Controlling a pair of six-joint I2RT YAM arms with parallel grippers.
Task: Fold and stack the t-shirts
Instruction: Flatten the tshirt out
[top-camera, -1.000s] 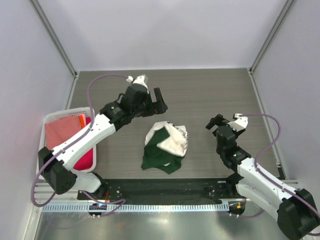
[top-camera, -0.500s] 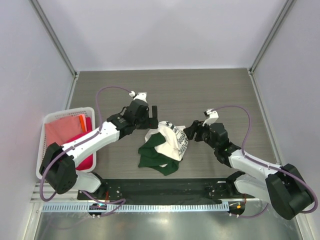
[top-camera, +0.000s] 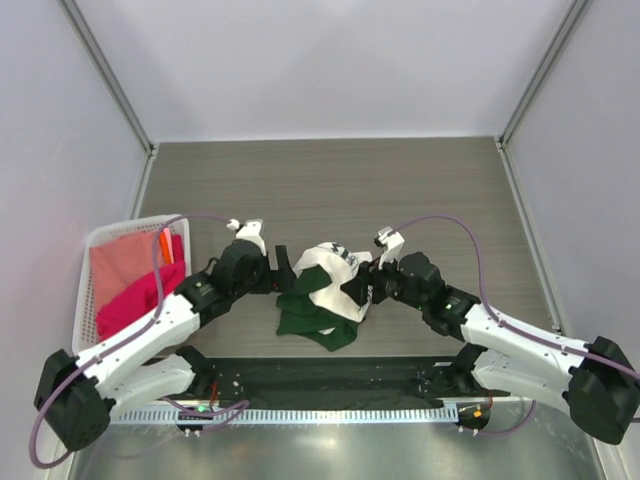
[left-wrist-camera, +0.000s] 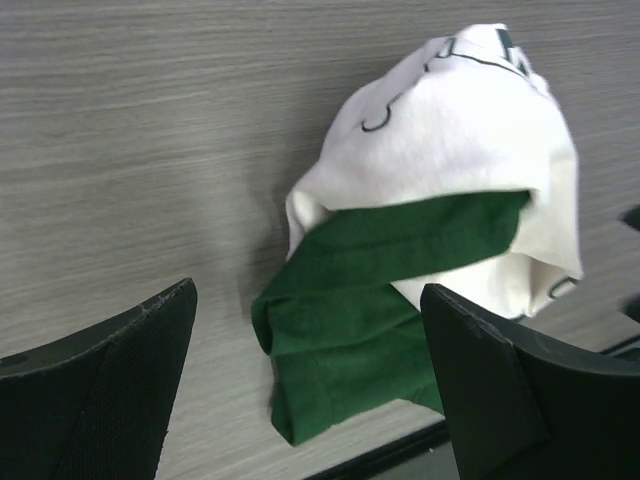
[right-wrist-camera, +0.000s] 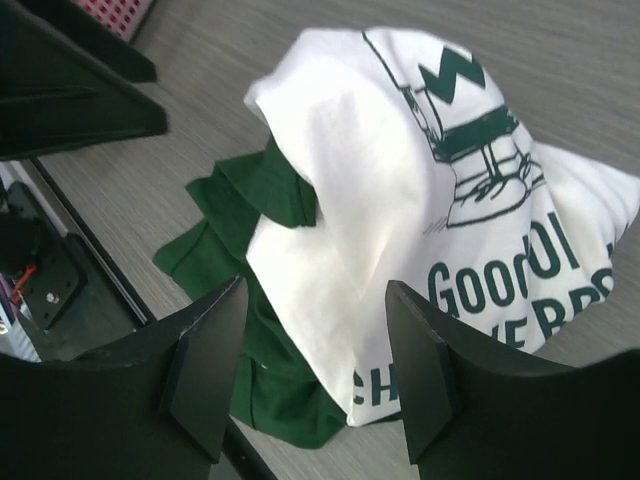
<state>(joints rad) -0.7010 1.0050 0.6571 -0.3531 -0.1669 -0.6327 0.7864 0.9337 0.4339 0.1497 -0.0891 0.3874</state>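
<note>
The crumpled cream t-shirt (top-camera: 335, 272) is lying in the middle of the tabletop (top-camera: 420, 190), draped over dark green fabric (top-camera: 312, 322). The heap's long axis is running far to near, its cream end pointing away and its green end spilling toward the arm bases. The left gripper (top-camera: 284, 272) and right gripper (top-camera: 354, 291) are flanking it, both with jaws spread wide and gripping nothing. A magenta shirt (top-camera: 125, 305) and a salmon-pink shirt (top-camera: 118, 260) are sitting in the white basket (top-camera: 84, 252) at the left.

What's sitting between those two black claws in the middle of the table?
A crumpled cream t-shirt draped over dark green fabric lies between the left gripper and right gripper, both open; the top view shows it.
</note>
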